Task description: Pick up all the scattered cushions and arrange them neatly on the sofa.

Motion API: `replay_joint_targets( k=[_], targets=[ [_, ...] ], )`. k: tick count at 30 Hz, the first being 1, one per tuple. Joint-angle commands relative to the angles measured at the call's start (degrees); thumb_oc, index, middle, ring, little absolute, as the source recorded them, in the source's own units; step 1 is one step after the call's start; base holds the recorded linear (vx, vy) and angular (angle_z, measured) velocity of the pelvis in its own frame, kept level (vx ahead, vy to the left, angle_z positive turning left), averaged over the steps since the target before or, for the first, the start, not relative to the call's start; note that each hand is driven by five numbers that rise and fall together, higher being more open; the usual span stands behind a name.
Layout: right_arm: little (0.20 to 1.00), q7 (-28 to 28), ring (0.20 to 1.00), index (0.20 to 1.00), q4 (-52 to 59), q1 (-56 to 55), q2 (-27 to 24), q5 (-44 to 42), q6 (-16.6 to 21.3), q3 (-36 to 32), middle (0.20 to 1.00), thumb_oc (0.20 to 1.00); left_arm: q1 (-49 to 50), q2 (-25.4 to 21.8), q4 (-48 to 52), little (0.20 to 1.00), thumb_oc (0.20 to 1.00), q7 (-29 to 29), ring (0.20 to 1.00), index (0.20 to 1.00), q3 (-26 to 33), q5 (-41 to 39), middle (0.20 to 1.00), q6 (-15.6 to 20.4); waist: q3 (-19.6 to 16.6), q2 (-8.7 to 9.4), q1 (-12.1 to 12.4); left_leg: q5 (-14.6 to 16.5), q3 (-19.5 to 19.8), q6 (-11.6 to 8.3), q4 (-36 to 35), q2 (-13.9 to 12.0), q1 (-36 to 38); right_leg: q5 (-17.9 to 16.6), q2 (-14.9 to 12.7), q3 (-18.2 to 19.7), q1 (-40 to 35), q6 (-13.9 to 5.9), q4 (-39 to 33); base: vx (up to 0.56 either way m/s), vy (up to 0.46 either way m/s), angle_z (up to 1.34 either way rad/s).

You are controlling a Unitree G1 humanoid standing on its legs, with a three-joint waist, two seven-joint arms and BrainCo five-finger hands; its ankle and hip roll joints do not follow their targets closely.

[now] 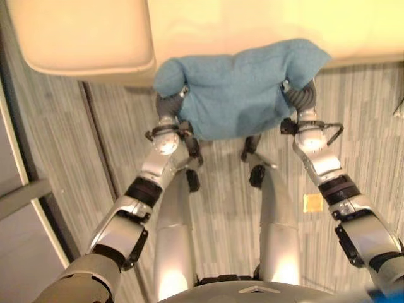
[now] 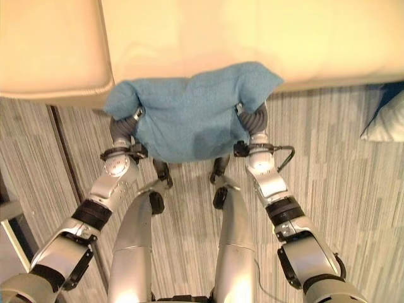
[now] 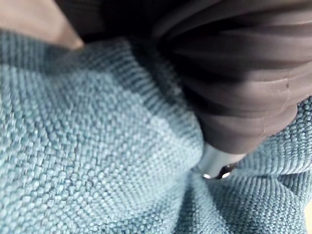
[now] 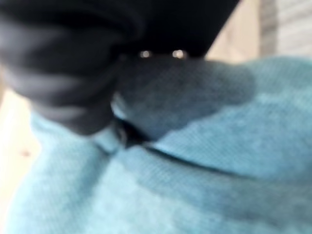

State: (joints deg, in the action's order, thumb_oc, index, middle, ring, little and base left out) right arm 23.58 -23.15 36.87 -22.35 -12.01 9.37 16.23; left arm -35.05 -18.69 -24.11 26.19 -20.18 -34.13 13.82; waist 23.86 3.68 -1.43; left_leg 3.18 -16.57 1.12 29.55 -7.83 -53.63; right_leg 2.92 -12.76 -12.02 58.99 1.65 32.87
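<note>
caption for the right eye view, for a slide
Both hands, left and right, carry a blue cushion at the cream sofa's front edge, above striped floor.

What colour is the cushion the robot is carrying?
The soft woven cushion is light blue, clearest in the right eye view.

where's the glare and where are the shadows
left eye view: strong light washes out the sofa; right eye view: dark shadow patch low on the blue cushion; left wrist view: left hand shades the weave beside it; right wrist view: right hand shades it too.
</note>
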Motion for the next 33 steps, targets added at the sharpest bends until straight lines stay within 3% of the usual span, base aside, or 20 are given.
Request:
replay_joint_targets(
  k=[1, 7, 9, 13, 17, 18, 22, 25, 29, 30, 31, 33],
  targets=[
    [0.200, -5.10, 0.200, 0.200, 8.51, -5.09, 4.32, 2.21, 7.15, 5.05, 0.200, 0.200, 3.40, 5.67, 6.19, 0.200, 0.200, -8.05, 0.200, 0.200, -4.65, 2.68, 0.200, 5.36, -5.84, -3.17, -0.78, -1.71, 6.67, -4.58, -8.32, 0.26, 12.60, 4.09, 2.93, -0.88, -14.15, -6.13, -4.70, 0.09, -0.074, 0.00],
    [0.200, -6.67, 0.200, 0.200, 9.85, -13.85, 4.18, 4.66, 6.20, 6.57, 0.200, 0.200, 11.01, 6.48, 6.87, 0.200, 0.200, -10.92, 0.200, 0.200, -6.00, 1.17, 0.200, 5.32, -6.31, -2.74, -1.56, -4.51, 6.25, -6.64, -14.11, -0.16, 27.81, 4.43, 5.17, -2.99, -31.23, -5.65, -12.15, 0.10, -0.118, 0.07],
    [0.200, -7.02, 0.200, 0.200, 11.22, -17.23, 4.05, 5.03, 6.11, 6.47, 0.200, 0.200, 12.80, 6.43, 7.60, 0.200, 0.200, -11.73, 0.200, 0.200, -6.47, 0.96, 0.200, 5.00, -6.87, -2.42, -2.02, -7.31, 5.62, -6.97, -15.81, -0.45, 31.19, 2.98, 5.98, -3.99, -35.98, -4.89, -15.39, 0.04, -0.110, 0.10],
    [0.200, -8.08, 0.200, 0.200, 12.96, -21.88, 3.88, 4.60, 5.96, 5.30, 0.200, 0.200, 16.46, 5.74, 9.13, 0.200, 0.200, -12.33, 0.200, 0.200, -6.51, 1.49, 0.200, 4.95, -8.93, -1.42, -1.84, -5.95, 8.12, -6.75, -15.93, 0.89, 37.45, 2.37, 7.42, -2.84, -43.87, -5.19, -20.10, 0.13, -0.030, 0.00],
    [0.200, -7.80, 0.200, 0.200, 12.99, -23.83, 4.14, 3.75, 6.13, 4.84, 0.200, 0.200, 17.30, 6.83, 9.26, 0.200, 0.200, -12.38, 0.200, 0.200, -7.08, 0.98, 0.200, 4.63, -10.16, -1.23, -1.65, -7.09, 10.91, -6.70, -20.54, 2.32, 40.08, 1.85, 7.83, -1.99, -47.19, -5.69, -22.25, 0.11, 0.050, -0.24],
    [0.200, -7.62, 0.200, 0.200, 12.61, -24.52, 4.39, 2.93, 6.33, 4.59, 0.200, 0.200, 17.73, 6.82, 9.19, 0.200, 0.200, -12.29, 0.200, 0.200, -7.02, 1.61, 0.200, 4.48, -11.12, -1.22, -1.08, -7.82, 13.16, -6.82, -22.18, 4.00, 40.12, 1.60, 8.24, -1.08, -49.43, -6.12, -23.10, 0.09, 0.059, -0.05],
    [0.200, -8.27, 0.200, 0.200, 13.59, -26.23, 4.40, 3.05, 5.98, 3.93, 0.200, 0.200, 20.69, 6.42, 9.84, 0.200, 0.200, -12.93, 0.200, 0.200, -6.16, 1.43, 0.200, 4.04, -13.32, -1.26, -0.85, -5.77, 13.08, -5.66, -22.88, 5.43, 44.33, 1.26, 8.86, 1.47, -52.49, -7.14, -23.72, 0.18, 0.142, -0.44],
    [0.200, -8.69, 0.200, 0.200, 13.93, -27.41, 5.24, 3.78, 5.36, 3.13, 0.200, 0.200, 23.23, 6.16, 10.33, 0.200, 0.200, -13.20, 0.200, 0.200, -5.62, 1.30, 0.200, 3.61, -14.15, -1.43, -0.29, -3.23, 10.54, -3.60, -23.77, 6.54, 48.56, 0.19, 7.73, 3.54, -52.64, -9.45, -20.49, 0.13, 0.219, -0.58],
    [0.200, -8.63, 0.200, 0.200, 14.57, -27.17, 5.68, 5.31, 5.03, 3.47, 0.200, 0.200, 24.98, 5.45, 10.93, 0.200, 0.200, -13.35, 0.200, 0.200, -5.18, 1.14, 0.200, 3.47, -14.19, -1.86, 0.43, -2.31, 8.46, -2.06, -24.76, 6.47, 51.13, -1.44, 6.38, 2.42, -50.98, -11.71, -14.02, 0.07, 0.164, -0.61],
    [0.200, -8.71, 0.200, 0.200, 14.61, -27.06, 6.45, 5.66, 5.00, 3.75, 0.200, 0.200, 25.21, 5.07, 11.13, 0.200, 0.200, -13.16, 0.200, 0.200, -4.87, 2.27, 0.200, 3.15, -14.36, -2.04, 1.34, -1.05, 7.03, -1.28, -25.32, 6.92, 52.94, -1.73, 4.15, -1.18, -50.36, -11.85, -12.10, 0.08, 0.140, -0.64],
    [0.200, -8.71, 0.200, 0.200, 14.63, -27.08, 6.46, 5.67, 4.99, 3.75, 0.200, 0.200, 25.23, 5.07, 11.15, 0.200, 0.200, -13.15, 0.200, 0.200, -4.87, 2.28, 0.200, 3.14, -14.31, -2.01, 1.34, -1.05, 7.02, -1.26, -25.35, 6.96, 53.02, -1.68, 4.11, -1.17, -50.40, -11.87, -12.03, 0.09, 0.112, -0.72],
    [0.200, -8.89, 0.200, 0.200, 14.46, -27.00, 6.86, 5.97, 4.93, 4.28, 0.200, 0.200, 25.99, 4.73, 11.36, 0.200, 0.200, -13.46, 0.200, 0.200, -4.43, 3.43, 0.200, 2.93, -15.04, -2.05, 2.28, -0.21, 5.54, -1.44, -26.20, 6.85, 54.52, -2.24, 1.05, -6.26, -51.26, -11.42, -15.21, 0.12, -0.019, -0.50]
  ],
)
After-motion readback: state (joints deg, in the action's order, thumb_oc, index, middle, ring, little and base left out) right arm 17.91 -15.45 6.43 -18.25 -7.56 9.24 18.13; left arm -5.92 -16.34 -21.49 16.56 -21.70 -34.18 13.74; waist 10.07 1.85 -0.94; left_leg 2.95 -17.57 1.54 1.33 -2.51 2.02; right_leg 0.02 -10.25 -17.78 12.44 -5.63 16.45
